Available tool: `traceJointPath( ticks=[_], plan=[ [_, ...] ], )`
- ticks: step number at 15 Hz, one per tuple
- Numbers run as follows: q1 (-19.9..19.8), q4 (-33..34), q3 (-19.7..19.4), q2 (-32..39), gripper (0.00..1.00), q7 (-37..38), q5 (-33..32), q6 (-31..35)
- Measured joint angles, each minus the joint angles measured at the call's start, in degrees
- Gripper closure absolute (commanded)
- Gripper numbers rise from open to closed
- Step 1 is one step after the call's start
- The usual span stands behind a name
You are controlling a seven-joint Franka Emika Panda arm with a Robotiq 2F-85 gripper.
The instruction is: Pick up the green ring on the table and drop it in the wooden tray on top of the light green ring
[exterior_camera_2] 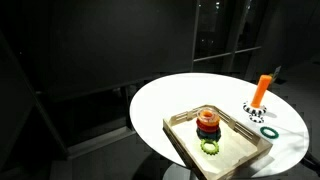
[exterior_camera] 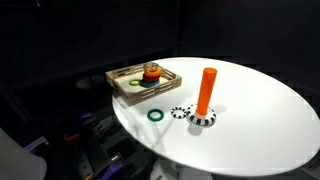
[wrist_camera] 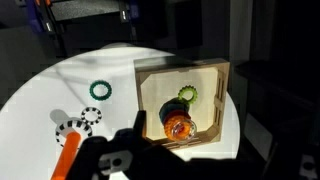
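Note:
The green ring (exterior_camera: 155,114) lies flat on the white table (exterior_camera: 250,120), near the tray's corner; it also shows in the other exterior view (exterior_camera_2: 269,130) and the wrist view (wrist_camera: 100,90). The wooden tray (exterior_camera_2: 240,160) holds the light green ring (exterior_camera_2: 210,147), which lies flat beside an orange-red ring stack (exterior_camera_2: 207,123). In the wrist view the tray (wrist_camera: 150,72) and the light green ring (wrist_camera: 187,94) lie below me. My gripper (wrist_camera: 190,150) is a dark shape at the bottom of the wrist view, high above the tray's near edge. It looks open and empty.
An upright orange cylinder (exterior_camera: 207,90) stands on a black-and-white ring (exterior_camera: 203,120), with another patterned ring (exterior_camera: 180,112) next to the green ring. A dark ring (wrist_camera: 165,108) lies under the stack. The surroundings are dark beyond the table edge.

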Motion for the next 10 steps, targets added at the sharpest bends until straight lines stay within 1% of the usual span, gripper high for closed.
traceJointPath(
  ticks=[7, 10],
  plan=[
    [-0.15, 0.0, 0.06, 0.01, 0.0, -0.03, 0.0, 0.0],
    [-1.85, 0.47, 0.06, 0.58, 0.0, -0.03, -0.09, 0.72]
  ],
)
